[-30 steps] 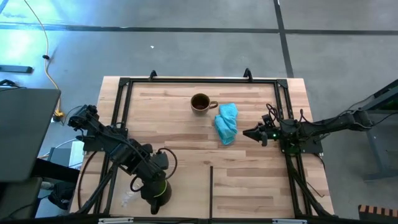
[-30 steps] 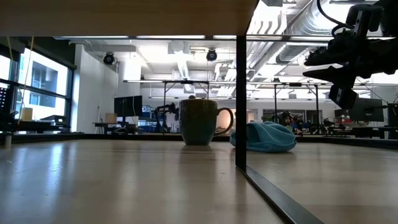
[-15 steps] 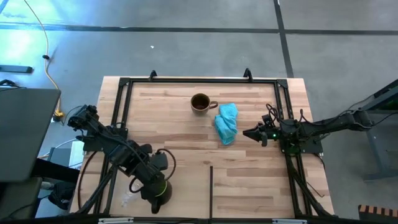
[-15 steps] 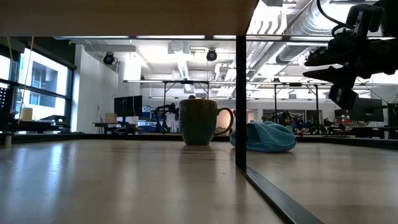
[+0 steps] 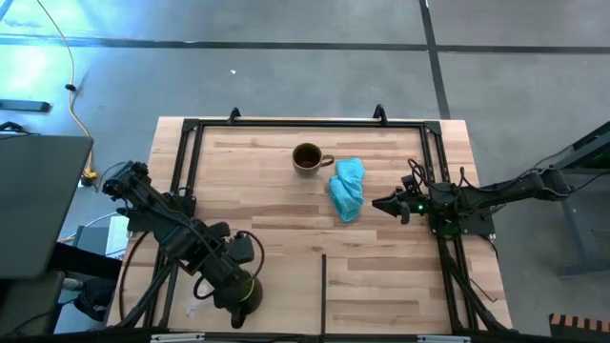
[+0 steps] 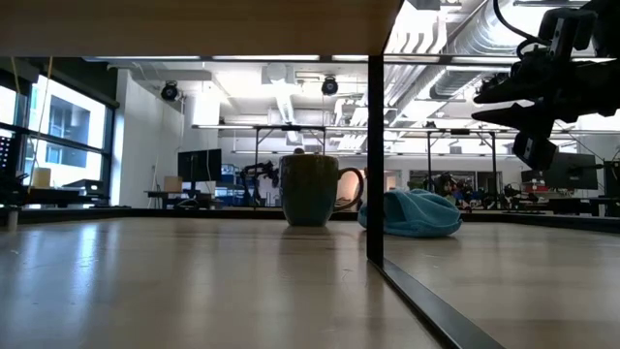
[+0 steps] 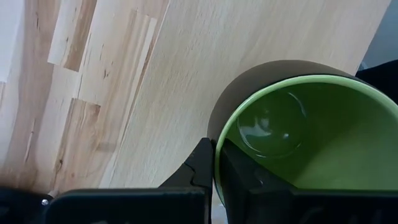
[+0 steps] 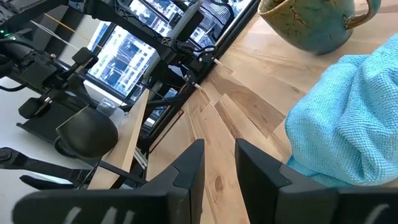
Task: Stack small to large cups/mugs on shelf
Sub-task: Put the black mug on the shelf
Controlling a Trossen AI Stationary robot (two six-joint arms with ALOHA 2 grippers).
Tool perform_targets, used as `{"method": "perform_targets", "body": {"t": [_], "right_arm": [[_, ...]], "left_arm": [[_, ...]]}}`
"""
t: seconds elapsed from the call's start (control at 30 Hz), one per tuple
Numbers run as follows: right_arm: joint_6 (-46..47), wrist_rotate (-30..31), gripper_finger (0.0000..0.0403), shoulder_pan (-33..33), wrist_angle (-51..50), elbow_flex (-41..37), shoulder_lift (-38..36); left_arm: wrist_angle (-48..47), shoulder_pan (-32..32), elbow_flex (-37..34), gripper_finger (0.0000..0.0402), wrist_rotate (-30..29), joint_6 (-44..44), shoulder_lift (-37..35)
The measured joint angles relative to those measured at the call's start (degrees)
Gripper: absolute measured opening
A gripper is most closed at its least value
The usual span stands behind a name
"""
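— Anything written that you can read from where you work?
— Nothing I can make out: no label, brand, number or sign on anything near me (the far-off screens show only blur).

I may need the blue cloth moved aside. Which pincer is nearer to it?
The right. The right pincer hovers just beside the blue cloth, on the side away from the brown mug. The left pincer is far off at the near edge, shut on the green mug.

Overhead camera is looking straight down; table-level camera is facing across; both are sharing the brown mug (image 5: pixel 307 158) (image 6: pixel 308 190).
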Motion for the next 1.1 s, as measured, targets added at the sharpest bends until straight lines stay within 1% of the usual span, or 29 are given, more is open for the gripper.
{"method": "perform_targets", "body": {"t": [0.2,0.43,0.57,0.73,1.1], "right_arm": [[0.0,0.2,0.0081,0.0,0.0,0.0,0.0],[-0.2,1.5,0.0081,0.0,0.0,0.0,0.0],[-0.4,1.5,0.0081,0.0,0.0,0.0,0.0],[-0.4,1.5,0.0081,0.0,0.0,0.0,0.0],[-0.6,1.5,0.0081,0.0,0.0,0.0,0.0]], "left_arm": [[-0.9,0.0,1.1,0.0,0.0,0.3,0.3],[-6.7,0.0,7.3,0.0,-0.5,2.9,2.6],[-5.5,0.0,9.6,0.0,-2.0,4.3,4.1],[-6.0,0.0,9.9,0.0,-1.0,4.7,5.5],[-6.0,0.0,9.9,0.0,-0.5,3.5,5.6]]}}
